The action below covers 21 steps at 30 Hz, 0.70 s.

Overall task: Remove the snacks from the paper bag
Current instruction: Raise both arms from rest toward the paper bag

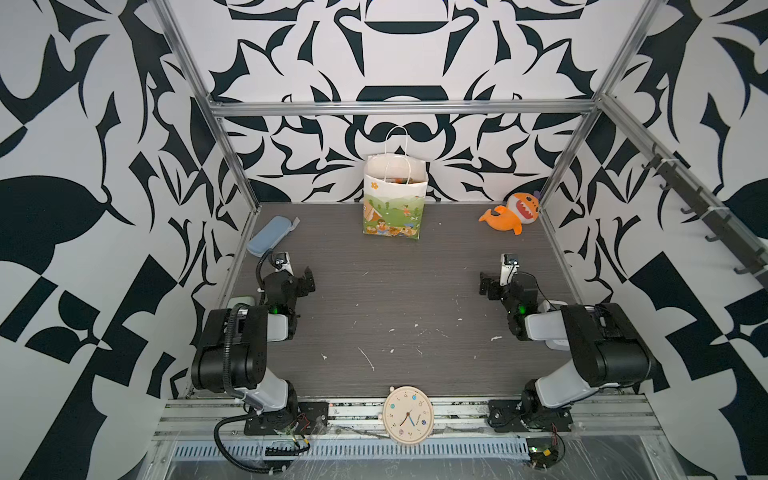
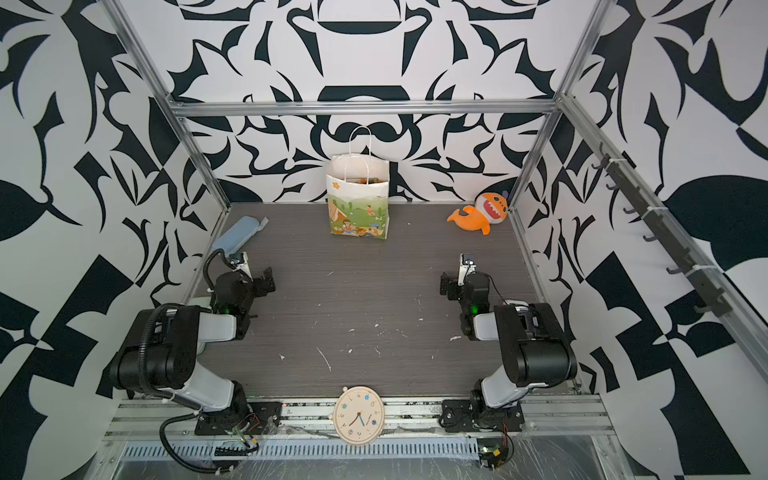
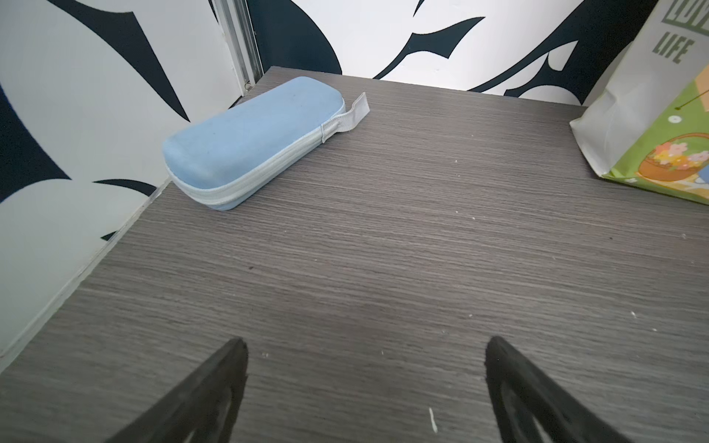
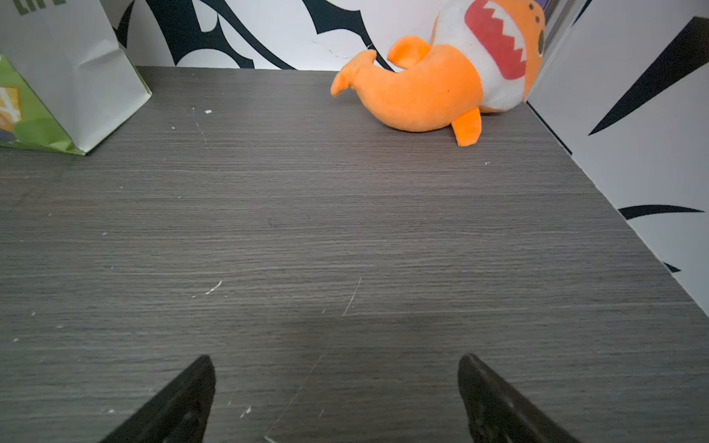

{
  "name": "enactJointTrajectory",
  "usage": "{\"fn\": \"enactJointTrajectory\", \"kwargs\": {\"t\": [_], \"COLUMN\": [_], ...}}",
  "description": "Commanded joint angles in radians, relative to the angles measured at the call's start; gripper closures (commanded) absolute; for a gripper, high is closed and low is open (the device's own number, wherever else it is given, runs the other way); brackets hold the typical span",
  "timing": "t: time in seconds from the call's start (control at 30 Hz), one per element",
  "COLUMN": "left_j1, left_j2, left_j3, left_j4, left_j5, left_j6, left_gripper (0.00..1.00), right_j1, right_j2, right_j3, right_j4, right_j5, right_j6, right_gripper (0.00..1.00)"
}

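Dark wood-grain tabletop, flecked with white scuffs, sits within black-and-white patterned walls. Nearest, a round clock lies on the front rail. The left gripper and right gripper both hang empty, jaws spread wide. Farther back, the paper bag stands upright by the rear wall, snacks just showing in its mouth. A light-blue case lies far left, an orange plush shark far right.

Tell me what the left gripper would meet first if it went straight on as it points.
Nothing near: the left gripper, open, points over bare table between the blue case and the paper bag. The back wall would likely come first, though depth is unclear.
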Motion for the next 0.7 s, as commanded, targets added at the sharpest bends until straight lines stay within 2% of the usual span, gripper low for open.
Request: {"fn": "enactJointTrajectory", "kwargs": {"t": [0.0, 0.53, 0.67], "left_j1": [0.0, 0.019, 0.019], "left_j2": [-0.005, -0.004, -0.005], "left_j3": [0.007, 0.014, 0.016], "left_j4": [0.001, -0.012, -0.013], "left_j5": [0.013, 0.043, 0.043], "left_j6": [0.001, -0.011, -0.012], "left_gripper": [0.01, 0.01, 0.01], "right_j1": [0.005, 0.005, 0.005], "right_j2": [-0.009, -0.007, -0.007], "right_j3": [0.006, 0.007, 0.007], "right_j4": [0.017, 0.018, 0.013], "right_j5": [-0.004, -0.004, 0.003], "right_j6": [-0.009, -0.012, -0.008], "right_gripper": [0.0, 0.0, 0.07]}}
